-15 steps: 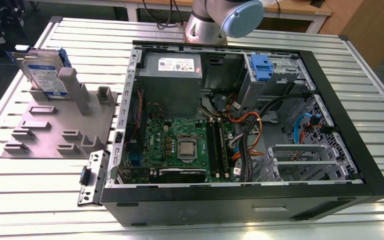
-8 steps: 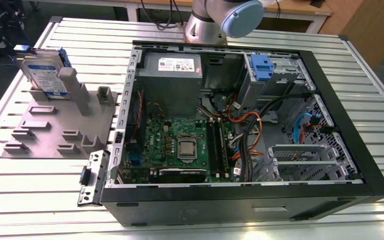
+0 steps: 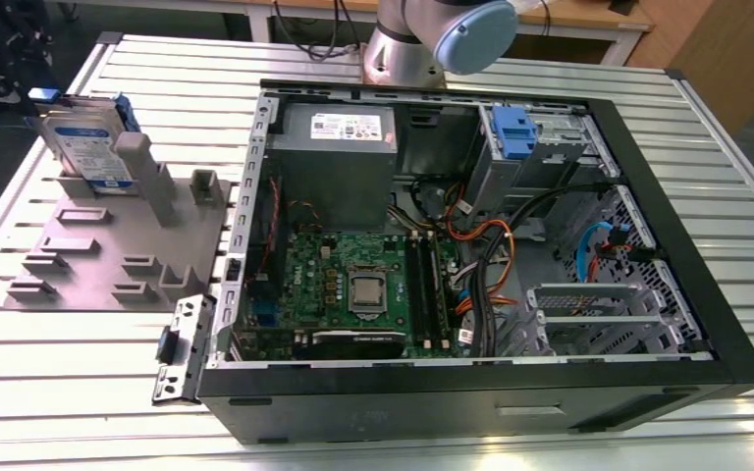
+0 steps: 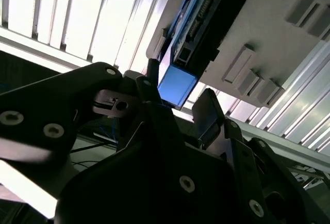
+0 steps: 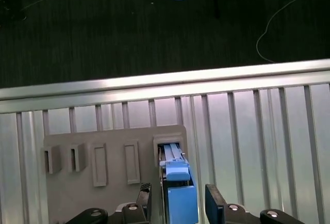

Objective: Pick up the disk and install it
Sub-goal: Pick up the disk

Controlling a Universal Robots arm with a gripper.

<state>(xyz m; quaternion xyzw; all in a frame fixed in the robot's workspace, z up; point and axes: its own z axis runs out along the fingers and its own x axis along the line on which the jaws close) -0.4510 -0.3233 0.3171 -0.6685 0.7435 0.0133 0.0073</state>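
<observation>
The disk (image 3: 82, 137) stands on edge in a slot of the grey fixture (image 3: 102, 245), at the exterior view's left, beside the open computer case (image 3: 482, 392). Its label faces outward between blue side rails. In the first wrist view my gripper (image 5: 179, 203) hangs over the disk (image 5: 178, 182). The two dark fingers (image 5: 214, 203) stand apart on either side of its blue end. In the second wrist view the disk's blue end (image 4: 176, 85) shows between the spread fingers (image 4: 209, 113) of the gripper (image 4: 178, 100). Nothing is gripped.
Inside the case are a grey power-supply box (image 3: 338, 128), a motherboard (image 3: 364, 285), loose cables (image 3: 482, 245) and a drive bay with a blue latch (image 3: 514, 132). The arm's base (image 3: 416, 39) stands behind the case. The ribbed metal table (image 5: 258, 131) ends just past the fixture (image 5: 103, 152), with dark floor beyond.
</observation>
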